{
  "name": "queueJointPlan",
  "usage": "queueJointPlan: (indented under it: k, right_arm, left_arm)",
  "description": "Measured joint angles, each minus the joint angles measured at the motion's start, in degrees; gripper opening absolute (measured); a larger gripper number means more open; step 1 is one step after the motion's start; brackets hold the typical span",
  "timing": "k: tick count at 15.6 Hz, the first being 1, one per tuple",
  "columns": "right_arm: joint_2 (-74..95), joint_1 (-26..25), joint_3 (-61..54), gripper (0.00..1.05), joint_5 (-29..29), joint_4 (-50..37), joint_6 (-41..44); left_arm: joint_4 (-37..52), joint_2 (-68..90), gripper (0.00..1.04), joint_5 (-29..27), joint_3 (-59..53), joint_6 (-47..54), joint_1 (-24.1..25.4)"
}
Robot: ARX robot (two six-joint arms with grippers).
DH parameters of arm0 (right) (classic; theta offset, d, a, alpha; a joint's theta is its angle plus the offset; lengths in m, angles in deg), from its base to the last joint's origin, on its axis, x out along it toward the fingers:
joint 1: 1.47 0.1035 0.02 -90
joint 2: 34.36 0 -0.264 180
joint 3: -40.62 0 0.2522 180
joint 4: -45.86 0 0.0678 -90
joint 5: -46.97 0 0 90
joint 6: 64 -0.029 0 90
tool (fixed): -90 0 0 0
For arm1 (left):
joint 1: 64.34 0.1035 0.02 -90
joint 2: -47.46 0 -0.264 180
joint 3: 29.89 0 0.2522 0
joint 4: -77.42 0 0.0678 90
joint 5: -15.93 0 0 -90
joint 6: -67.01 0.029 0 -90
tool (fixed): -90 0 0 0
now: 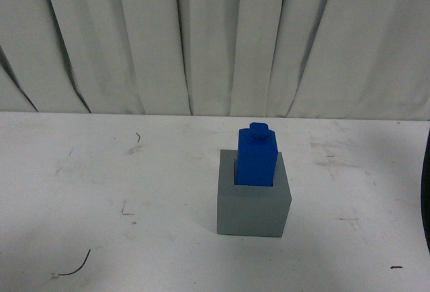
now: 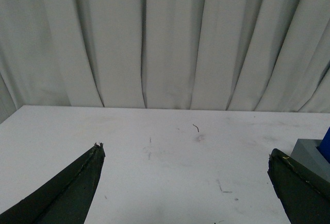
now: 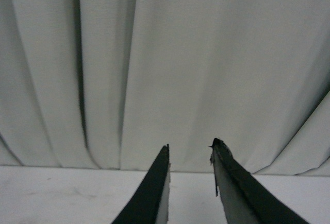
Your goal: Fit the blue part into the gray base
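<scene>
The blue part [image 1: 257, 156] stands upright in the square recess of the gray base [image 1: 253, 205] on the white table, knob on top, its upper body above the rim. Only an edge of my right arm shows in the front view. In the left wrist view my left gripper [image 2: 185, 152] is open wide over bare table, with a corner of the gray base [image 2: 309, 152] and a sliver of the blue part [image 2: 326, 147] just past one finger. My right gripper [image 3: 190, 145] is nearly closed, nothing between its fingers, and points at the curtain.
A white pleated curtain [image 1: 215, 37] hangs behind the table [image 1: 101, 205]. Small dark scuffs and a thin thread [image 1: 74, 265] mark the tabletop. A dark edge [image 1: 426, 191] shows at the far right of the front view.
</scene>
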Motion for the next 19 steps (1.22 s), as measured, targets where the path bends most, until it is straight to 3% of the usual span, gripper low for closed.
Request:
queueJointPlan:
  k: [2,3,10,14,16,19]
  right_arm:
    - [-5.5,-0.4,-8.7,0.07,-2.5,-2.3,-4.2]
    - [-7.9,-1.2,-12.0,0.02,-3.1,-3.1,-5.1]
    - [-27.0,-9.3,-28.9,0.02,-9.7,-0.2,-6.5]
    - [-36.8,-8.9,-32.6,0.02,-10.3,5.8,-6.5]
    - [-38.6,-8.9,-35.0,0.02,-10.3,4.0,-6.5]
    - [-46.7,-8.9,-35.8,0.02,-10.3,11.6,-6.5]
  left_arm:
    - [0.0,0.0,0.98,0.0,0.0,0.0,0.0]
    - [0.0,0.0,0.98,0.0,0.0,0.0,0.0]
    - [0.0,0.0,0.98,0.0,0.0,0.0,0.0]
    - [0.0,0.0,0.98,0.0,0.0,0.0,0.0]
    - [0.0,0.0,0.98,0.0,0.0,0.0,0.0]
    - [0.0,0.0,0.98,0.0,0.0,0.0,0.0]
